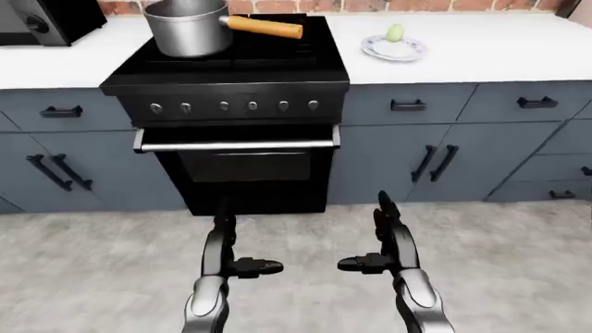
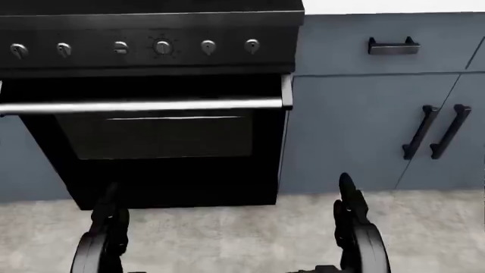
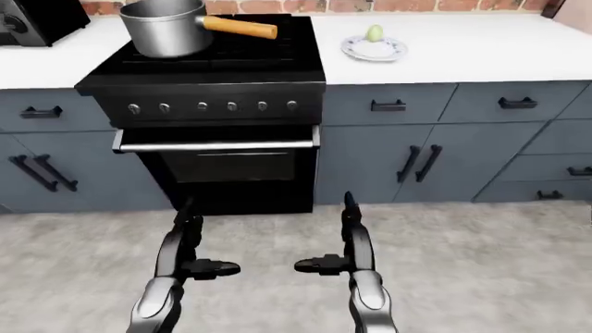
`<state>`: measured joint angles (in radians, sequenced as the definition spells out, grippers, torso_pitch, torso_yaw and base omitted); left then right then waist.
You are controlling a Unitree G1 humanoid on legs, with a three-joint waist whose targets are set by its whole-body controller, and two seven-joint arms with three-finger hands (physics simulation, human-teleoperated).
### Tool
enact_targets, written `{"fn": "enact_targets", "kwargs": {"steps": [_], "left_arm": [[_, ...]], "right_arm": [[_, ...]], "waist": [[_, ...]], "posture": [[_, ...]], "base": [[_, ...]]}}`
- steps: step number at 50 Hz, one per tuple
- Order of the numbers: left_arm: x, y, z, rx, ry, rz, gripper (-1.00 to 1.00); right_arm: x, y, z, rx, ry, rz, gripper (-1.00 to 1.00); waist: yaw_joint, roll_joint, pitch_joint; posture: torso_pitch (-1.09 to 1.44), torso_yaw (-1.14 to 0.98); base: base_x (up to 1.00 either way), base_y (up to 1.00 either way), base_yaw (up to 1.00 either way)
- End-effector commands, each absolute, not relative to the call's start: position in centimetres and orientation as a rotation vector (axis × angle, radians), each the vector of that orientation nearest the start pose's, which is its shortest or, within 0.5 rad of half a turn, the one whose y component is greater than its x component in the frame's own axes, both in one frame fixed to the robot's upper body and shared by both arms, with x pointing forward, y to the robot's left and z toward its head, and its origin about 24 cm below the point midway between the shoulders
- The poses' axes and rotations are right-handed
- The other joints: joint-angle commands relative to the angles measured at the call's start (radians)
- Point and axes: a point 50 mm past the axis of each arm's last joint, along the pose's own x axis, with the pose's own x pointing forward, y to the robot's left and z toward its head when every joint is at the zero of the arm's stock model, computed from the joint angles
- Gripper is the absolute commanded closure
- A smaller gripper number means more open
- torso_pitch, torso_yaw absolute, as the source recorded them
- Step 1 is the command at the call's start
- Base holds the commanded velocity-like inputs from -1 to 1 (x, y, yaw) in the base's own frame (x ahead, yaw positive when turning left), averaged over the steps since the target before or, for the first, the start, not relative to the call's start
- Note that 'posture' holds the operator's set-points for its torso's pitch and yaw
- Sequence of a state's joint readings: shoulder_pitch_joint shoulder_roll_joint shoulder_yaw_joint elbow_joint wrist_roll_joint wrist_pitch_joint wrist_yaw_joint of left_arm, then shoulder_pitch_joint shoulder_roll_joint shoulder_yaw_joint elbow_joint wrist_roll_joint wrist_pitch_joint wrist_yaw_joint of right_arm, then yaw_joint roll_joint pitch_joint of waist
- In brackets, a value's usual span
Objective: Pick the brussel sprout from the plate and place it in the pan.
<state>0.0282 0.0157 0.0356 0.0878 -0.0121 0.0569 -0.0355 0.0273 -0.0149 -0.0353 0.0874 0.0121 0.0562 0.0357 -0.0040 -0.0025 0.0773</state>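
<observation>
A pale green brussel sprout (image 1: 395, 32) sits on a small patterned plate (image 1: 381, 48) on the white counter, right of the black stove (image 1: 231, 62). A steel pan (image 1: 189, 31) with an orange wooden handle (image 1: 266, 27) stands on the stove top at the upper left. My left hand (image 1: 233, 246) and right hand (image 1: 381, 239) hang low over the floor, far below the counter, both open and empty, thumbs pointing toward each other. The head view shows the oven door (image 2: 152, 131) and my hands' tops.
Grey cabinets with black handles (image 1: 435, 163) run under the white counter (image 1: 500, 48) on both sides of the stove. A black appliance (image 1: 46, 21) stands at the counter's upper left. A brick wall lies behind. Grey floor (image 1: 92, 270) lies between me and the stove.
</observation>
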Motion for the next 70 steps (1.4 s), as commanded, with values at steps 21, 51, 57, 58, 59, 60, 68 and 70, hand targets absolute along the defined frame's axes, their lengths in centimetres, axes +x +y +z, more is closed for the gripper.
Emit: {"fn": "enact_targets", "kwargs": {"steps": [21,51,57,58,59,60,68,70], "left_arm": [[24.9,16.1,5.2,-0.027,-0.01,0.014,-1.0],[33.1,17.5,15.1,-0.038,-0.065,0.084,-1.0],[33.9,17.2,17.6,-0.015,-0.084,0.083,-1.0],[34.1,17.3,18.1,-0.039,-0.079,0.094,-1.0],[33.9,17.4,18.9,-0.036,-0.092,0.099,-1.0],[33.8,17.3,19.5,-0.029,-0.093,0.092,-1.0],[32.7,17.6,22.9,-0.048,-0.121,0.082,-1.0],[32.2,17.7,24.0,-0.051,-0.139,0.079,-1.0]], "right_arm": [[25.2,-16.2,3.5,-0.069,0.023,-0.016,-1.0],[30.6,-19.0,16.0,-0.125,-0.068,-0.089,-1.0],[30.9,-19.4,19.2,-0.154,-0.106,-0.126,-1.0],[30.8,-19.5,19.8,-0.201,-0.112,-0.14,-1.0],[30.5,-19.6,20.6,-0.204,-0.138,-0.146,-1.0],[30.3,-19.6,21.1,-0.194,-0.136,-0.133,-1.0],[28.3,-19.7,25.8,-0.169,-0.197,-0.157,-1.0],[28.2,-19.2,25.9,-0.164,-0.205,-0.136,-1.0]], "waist": [[0.008,-0.004,-0.087],[0.009,-0.007,-0.087],[0.01,-0.008,-0.085],[0.011,-0.009,-0.085],[0.012,-0.009,-0.083],[0.013,-0.009,-0.083],[0.013,-0.006,-0.069],[0.013,-0.005,-0.068]], "posture": [[0.0,0.0],[0.0,0.0],[0.0,0.0],[0.0,0.0],[0.0,0.0],[0.0,0.0],[0.0,0.0],[0.0,0.0]], "base": [[0.0,0.0,0.0],[0.0,0.0,0.0],[0.0,0.0,0.0],[0.0,0.0,0.0],[0.0,0.0,0.0],[0.0,0.0,0.0],[0.0,0.0,0.0],[0.0,0.0,0.0]]}}
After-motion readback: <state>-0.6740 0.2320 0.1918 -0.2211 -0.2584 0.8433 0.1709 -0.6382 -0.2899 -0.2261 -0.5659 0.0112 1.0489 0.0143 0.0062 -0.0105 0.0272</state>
